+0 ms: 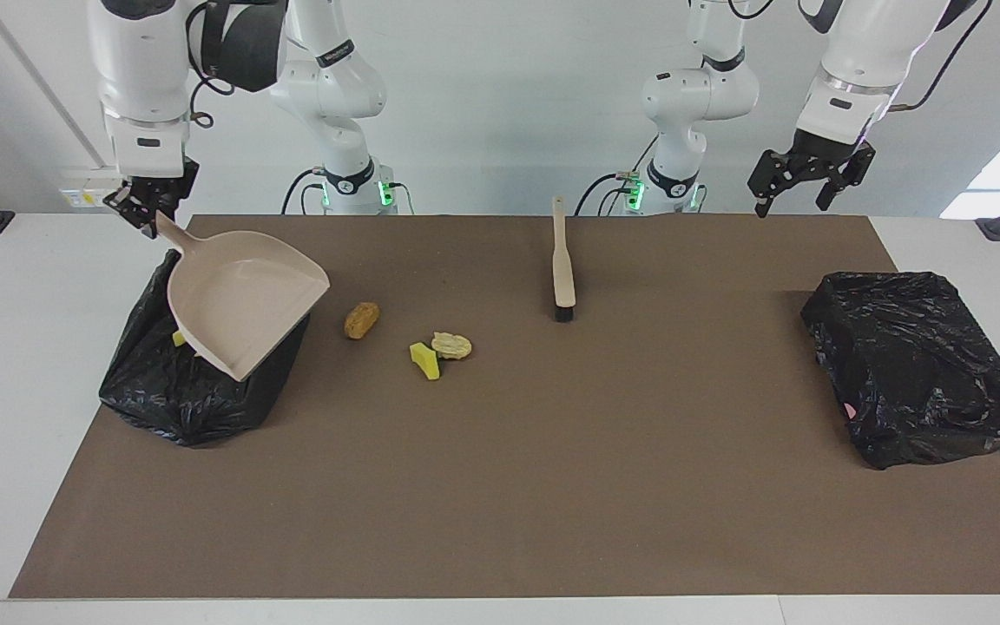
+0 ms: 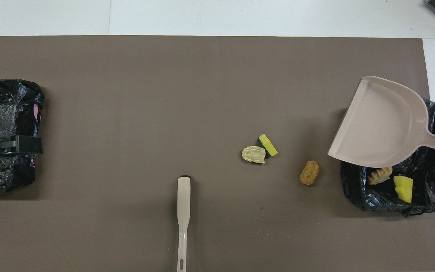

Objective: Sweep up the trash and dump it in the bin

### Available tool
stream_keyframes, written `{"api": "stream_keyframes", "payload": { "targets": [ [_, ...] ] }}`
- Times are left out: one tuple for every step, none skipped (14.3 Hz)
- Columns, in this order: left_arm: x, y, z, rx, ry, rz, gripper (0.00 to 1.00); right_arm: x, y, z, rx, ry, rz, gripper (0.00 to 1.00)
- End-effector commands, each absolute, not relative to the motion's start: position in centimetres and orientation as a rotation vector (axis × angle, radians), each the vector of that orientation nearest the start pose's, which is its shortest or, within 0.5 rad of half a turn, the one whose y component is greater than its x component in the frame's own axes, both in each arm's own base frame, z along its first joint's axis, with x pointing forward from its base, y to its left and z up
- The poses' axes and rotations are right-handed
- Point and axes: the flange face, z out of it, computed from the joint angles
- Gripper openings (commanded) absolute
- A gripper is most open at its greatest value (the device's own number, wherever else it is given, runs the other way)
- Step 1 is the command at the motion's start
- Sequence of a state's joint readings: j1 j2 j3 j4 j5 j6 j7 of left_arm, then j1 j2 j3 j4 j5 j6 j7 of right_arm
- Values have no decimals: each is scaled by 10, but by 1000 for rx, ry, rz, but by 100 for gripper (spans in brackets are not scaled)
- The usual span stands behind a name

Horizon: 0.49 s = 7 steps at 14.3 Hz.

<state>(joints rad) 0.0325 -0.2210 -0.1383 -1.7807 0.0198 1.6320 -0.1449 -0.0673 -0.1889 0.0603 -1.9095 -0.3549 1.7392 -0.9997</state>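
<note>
- Three scraps of trash lie loose on the brown mat [image 1: 500, 486]: an orange-brown lump [image 1: 361, 320], a yellow sponge chunk [image 1: 424, 360] and a pale crusty piece [image 1: 451, 345], the last two touching each other.
- Two bins lined with black bags: one bin [image 1: 192, 395] at the right arm's end of the table, just beside the orange-brown lump, and a second bin [image 1: 917, 365] at the left arm's end, well apart from it.
- In the first bin the overhead view shows two more scraps, a tan ridged lump [image 2: 380, 175] and a yellow chunk [image 2: 403, 188] (the rest of the inside is covered).
- One dustpan [image 1: 240, 299] hangs over that bin, hiding most of it; the right gripper [image 1: 148, 213] is clenched on its handle.
- One brush [image 1: 562, 260] lies on the mat, toward the left arm's end from the loose scraps.
- The left gripper [image 1: 799, 178] is raised over the second bin, fingers spread, holding nothing.
</note>
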Motion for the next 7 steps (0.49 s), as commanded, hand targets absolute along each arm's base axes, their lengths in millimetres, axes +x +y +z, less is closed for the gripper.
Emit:
{"api": "stream_keyframes", "payload": {
  "targets": [
    [500, -51, 653, -3097, -48, -93, 100, 508, 1, 570, -3059, -1499, 216, 0],
    [503, -44, 656, -3098, -64, -81, 100, 510, 14, 562, -3082, -1385, 205, 0],
    [510, -37, 652, -3094, -81, -47, 100, 512, 29, 554, -3086, -1284, 186, 0],
    [518, -34, 650, -3096, -90, -39, 100, 514, 50, 544, -3086, -1206, 183, 0],
    [530, -31, 640, -3100, -99, -13, 100, 516, 66, 537, -3108, -1101, 169, 0],
    [538, -31, 645, -3108, -97, -35, 100, 519, 86, 527, -3117, -1020, 166, 0],
    [542, -32, 648, -3114, -97, -46, 100, 522, 105, 519, -3124, -936, 155, 0]
  ]
}}
